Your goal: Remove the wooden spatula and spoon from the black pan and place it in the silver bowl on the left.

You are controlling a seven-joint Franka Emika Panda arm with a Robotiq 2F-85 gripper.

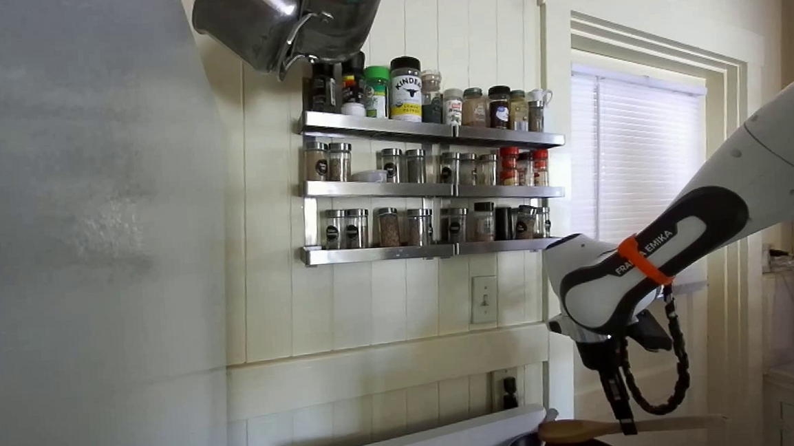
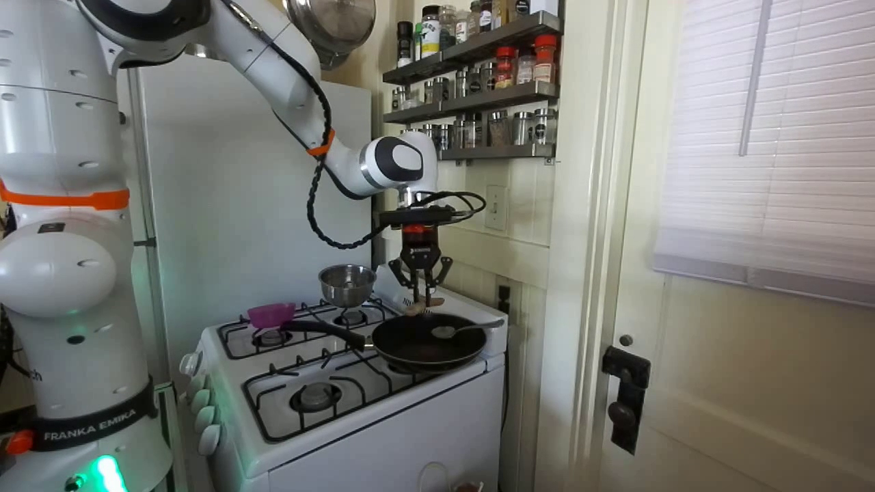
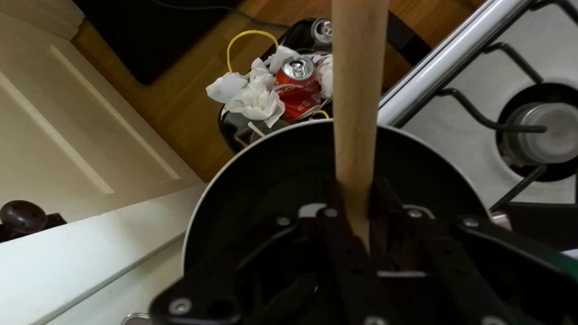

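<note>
My gripper is shut on the wooden spatula and holds it above the black pan. In an exterior view the spatula lies roughly level across the fingertips, its handle pointing right. In the wrist view its pale handle runs up from between the fingers, with the pan beneath. A metal spoon rests in the pan, its handle over the far right rim. The silver bowl stands at the stove's back left; the wrist view does not show it.
A pink bowl sits on the stove, left of the pan handle. A white fridge stands behind. Spice shelves hang on the wall above. A trash bin with a red can stands beside the stove.
</note>
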